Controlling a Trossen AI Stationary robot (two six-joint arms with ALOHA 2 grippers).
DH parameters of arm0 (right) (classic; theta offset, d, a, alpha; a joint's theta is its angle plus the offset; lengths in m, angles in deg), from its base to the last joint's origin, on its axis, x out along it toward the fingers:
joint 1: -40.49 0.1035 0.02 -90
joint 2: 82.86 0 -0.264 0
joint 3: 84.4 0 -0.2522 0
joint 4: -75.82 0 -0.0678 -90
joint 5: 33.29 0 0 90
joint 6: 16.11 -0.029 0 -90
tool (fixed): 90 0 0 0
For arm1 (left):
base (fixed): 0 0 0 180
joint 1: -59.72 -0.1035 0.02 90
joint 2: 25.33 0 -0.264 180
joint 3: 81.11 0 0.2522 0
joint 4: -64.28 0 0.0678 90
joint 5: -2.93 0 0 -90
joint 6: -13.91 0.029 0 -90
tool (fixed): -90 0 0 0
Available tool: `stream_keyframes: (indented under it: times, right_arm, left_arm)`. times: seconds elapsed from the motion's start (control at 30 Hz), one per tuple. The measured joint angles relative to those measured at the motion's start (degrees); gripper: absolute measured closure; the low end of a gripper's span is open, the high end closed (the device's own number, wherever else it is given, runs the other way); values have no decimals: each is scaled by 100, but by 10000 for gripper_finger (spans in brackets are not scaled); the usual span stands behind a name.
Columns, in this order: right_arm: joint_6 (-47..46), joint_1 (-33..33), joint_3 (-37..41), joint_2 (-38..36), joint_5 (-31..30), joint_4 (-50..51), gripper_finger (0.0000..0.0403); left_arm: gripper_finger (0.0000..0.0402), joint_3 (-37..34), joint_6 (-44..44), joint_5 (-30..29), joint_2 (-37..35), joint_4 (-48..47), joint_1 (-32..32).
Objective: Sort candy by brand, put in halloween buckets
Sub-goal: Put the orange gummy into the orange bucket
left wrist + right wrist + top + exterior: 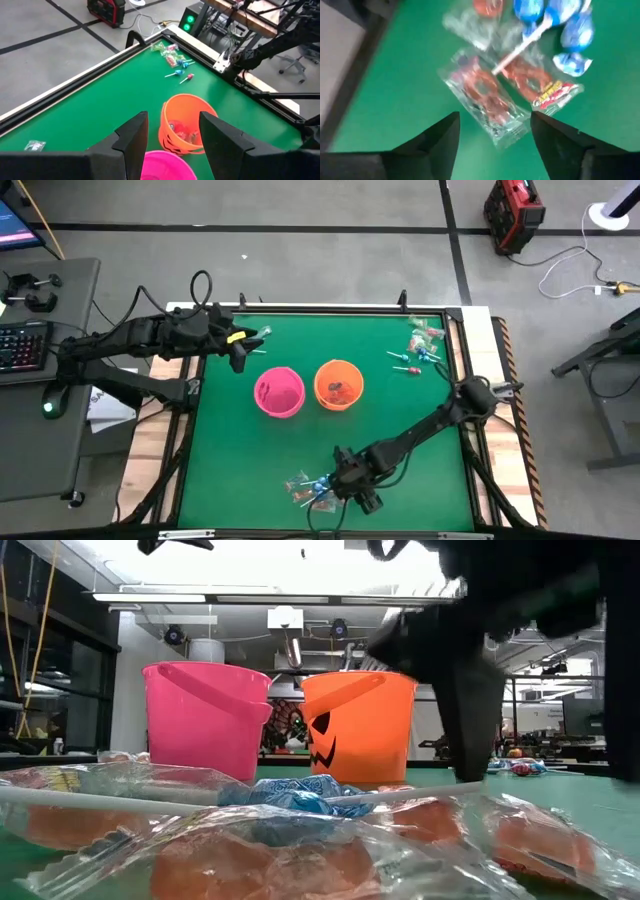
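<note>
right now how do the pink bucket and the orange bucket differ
The pink bucket stands on the left arm's side, the orange bucket on the right arm's side. In the low view the orange bucket shows a dark jack-o'-lantern face; the pink bucket shows none on the side seen. Red-wrapped candy lies inside the orange bucket; none shows in the pink bucket. Both stand upright, close in size, side by side on the green table.

Close to the camera, a heap of clear-wrapped red candy pieces (300, 860) lies on the green tabletop (580, 790), with a blue-wrapped lollipop (290, 798) among them, its white stick running left. Farther back stand two buckets side by side: a pink bucket (205, 720) on the left and an orange bucket (355, 730) with a dark jack-o'-lantern face on the right. A dark arm (470, 660) comes down from the upper right, in front of the orange bucket's right edge. More candy (520, 766) lies far off on the right.
</note>
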Motion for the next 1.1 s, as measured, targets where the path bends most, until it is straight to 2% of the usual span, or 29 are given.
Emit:
stream_keyframes:
  times: [0.17, 0.27, 0.33, 0.47, 0.5, 0.67, 0.83, 0.97, 1.1]
  right_arm:
    - [15, 0, 2, 163, -136, 48, 161]
    - [-8, 11, -3, 201, -375, 211, 186]
    - [-34, 12, -8, 195, -562, 358, 230]
    - [-175, -7, -9, 97, -710, 787, 367]
    - [-243, -32, -7, 47, -708, 927, 383]
    - [-539, -124, -4, -564, -818, 2088, 391]
    - [-1177, -355, -4, -1726, -1648, 3011, 394]
    - [-1864, -917, -2, -2602, -2344, 2736, 400]
    - [-1984, -1650, -2, -2858, -2615, 2040, 394]
  left_arm:
    - [234, 0, 52, 4, 2, -103, 0]
    - [234, 0, 179, 2, 2, -103, 0]
    - [234, 0, 324, 1, -18, -103, 0]
    - [234, 0, 489, -146, -98, -84, -2]
    - [234, 0, 541, -217, -132, -84, -2]
    - [234, 0, 720, -529, -444, -84, -146]
    - [234, 4, 752, -689, -802, -92, -425]
    - [234, 6, 751, -659, -963, -234, -565]
    - [234, 7, 746, -615, -977, -375, -597]
